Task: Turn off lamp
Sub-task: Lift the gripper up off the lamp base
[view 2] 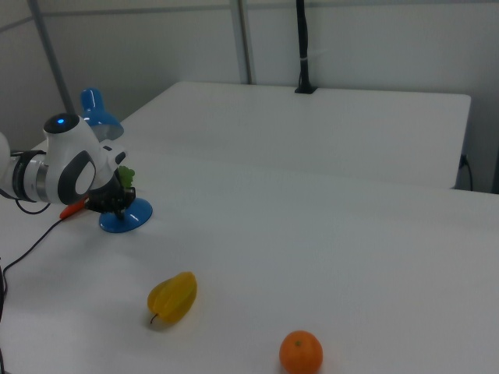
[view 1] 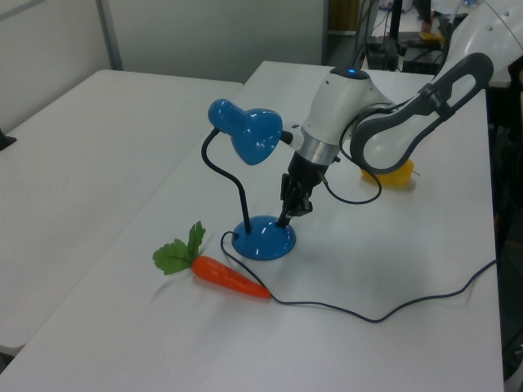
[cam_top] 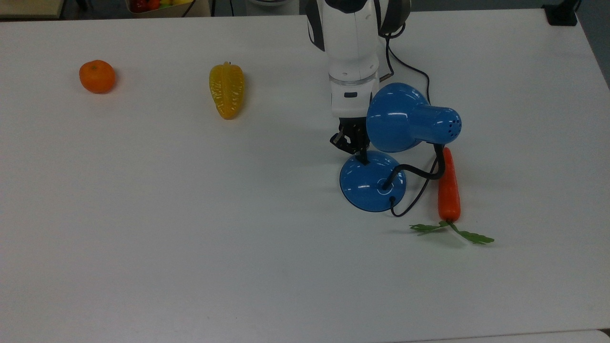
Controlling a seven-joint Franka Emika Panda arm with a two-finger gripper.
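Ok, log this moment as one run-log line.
task: turn off lamp | lamp: unlit | gripper: tip on lamp base | carrot: beside base | phase: switch pressed

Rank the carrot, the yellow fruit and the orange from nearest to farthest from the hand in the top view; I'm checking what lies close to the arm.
Hand at the lamp base:
1. Carrot, on the top view's right, just past the lamp.
2. Yellow fruit, on the top view's left, further up.
3. Orange, far on the top view's left.

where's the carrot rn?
The carrot lies on the table at the top view's right, just right of the lamp base, beside its cord, leaves pointing toward the top view's bottom.
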